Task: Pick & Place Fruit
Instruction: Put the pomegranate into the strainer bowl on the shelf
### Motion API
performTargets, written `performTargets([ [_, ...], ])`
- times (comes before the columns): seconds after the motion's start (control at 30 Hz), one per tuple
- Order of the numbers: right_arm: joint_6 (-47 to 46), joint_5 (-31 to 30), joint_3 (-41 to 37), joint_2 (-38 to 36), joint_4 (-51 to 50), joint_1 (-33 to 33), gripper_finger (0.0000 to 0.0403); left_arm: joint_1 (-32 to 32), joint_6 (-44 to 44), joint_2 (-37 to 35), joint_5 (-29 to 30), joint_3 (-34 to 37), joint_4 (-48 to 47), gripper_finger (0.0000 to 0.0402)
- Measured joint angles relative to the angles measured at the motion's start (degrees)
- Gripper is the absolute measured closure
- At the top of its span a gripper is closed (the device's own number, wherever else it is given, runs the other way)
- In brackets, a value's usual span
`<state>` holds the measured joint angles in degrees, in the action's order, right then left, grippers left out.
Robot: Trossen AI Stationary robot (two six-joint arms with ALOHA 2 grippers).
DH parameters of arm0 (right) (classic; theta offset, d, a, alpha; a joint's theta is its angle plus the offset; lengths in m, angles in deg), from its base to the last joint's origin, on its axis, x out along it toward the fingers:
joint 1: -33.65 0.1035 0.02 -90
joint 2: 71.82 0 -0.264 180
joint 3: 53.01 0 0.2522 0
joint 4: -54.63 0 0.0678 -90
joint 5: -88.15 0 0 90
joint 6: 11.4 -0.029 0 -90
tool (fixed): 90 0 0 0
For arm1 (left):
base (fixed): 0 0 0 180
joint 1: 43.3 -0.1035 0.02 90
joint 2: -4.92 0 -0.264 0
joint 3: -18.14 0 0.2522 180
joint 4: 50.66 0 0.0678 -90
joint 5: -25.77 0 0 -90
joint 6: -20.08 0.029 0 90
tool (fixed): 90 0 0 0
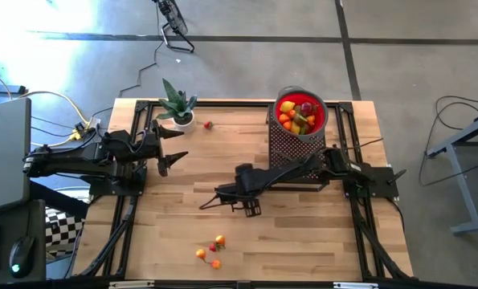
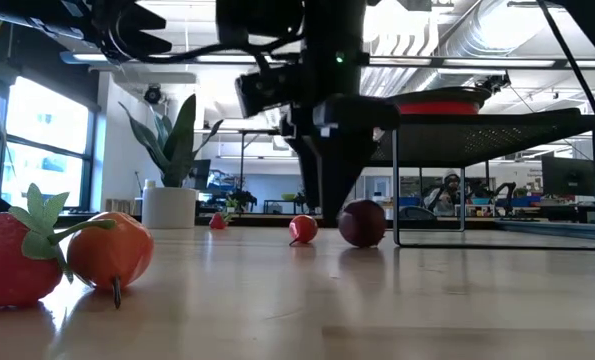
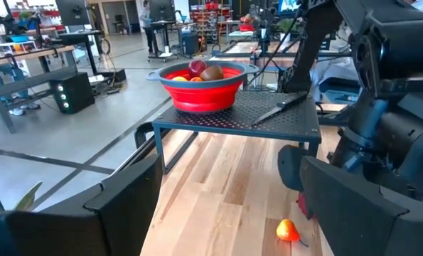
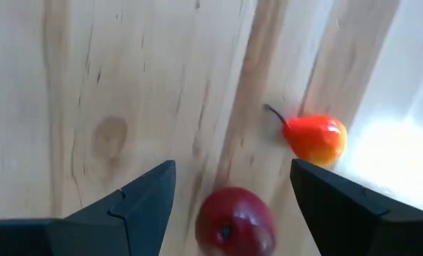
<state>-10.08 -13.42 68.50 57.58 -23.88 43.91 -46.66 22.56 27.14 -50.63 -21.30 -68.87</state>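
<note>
A: While the right tool hangs with its fingers spread over the dark red fruit, what could spoil the pick?

B: That fruit is round, smooth and glossy, lying loose on the worktop; if 1 finger meets it before the other, I judge it would roll out of the gap; the orange-red pear lies just beside it, stem pointing away, and a finger could knock that too.

A: Anything held yet?

B: No; the right tool grips nothing, and the left tool waits near the plant, released and empty.

A: Where is the rest?

B: Many pieces fill the red bowl, a soft-looking ribbed bowl on a black perforated metal rack; a knife lies on that rack beside it; 1 small red piece sits near the plant; a small cluster lies at the near edge, among it a strawberry with a dimpled skin and leafy cap; the worktop is pale planked wood with visible grain, slick enough to let round things wander.
</note>
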Motion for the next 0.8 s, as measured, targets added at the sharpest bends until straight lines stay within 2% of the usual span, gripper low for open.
performTargets([
  [0.37,3.1,0.2,2.1,0.0,-10.3,0.7,0.0132,0.0,-1.3,0.0,0.0,0.0,0.0,0.0074],
  [0.8,4.6,1.2,2.1,0.0,-9.1,-0.1,0.0132,0.0,-1.3,0.0,0.0,0.0,-0.3,0.0074],
])
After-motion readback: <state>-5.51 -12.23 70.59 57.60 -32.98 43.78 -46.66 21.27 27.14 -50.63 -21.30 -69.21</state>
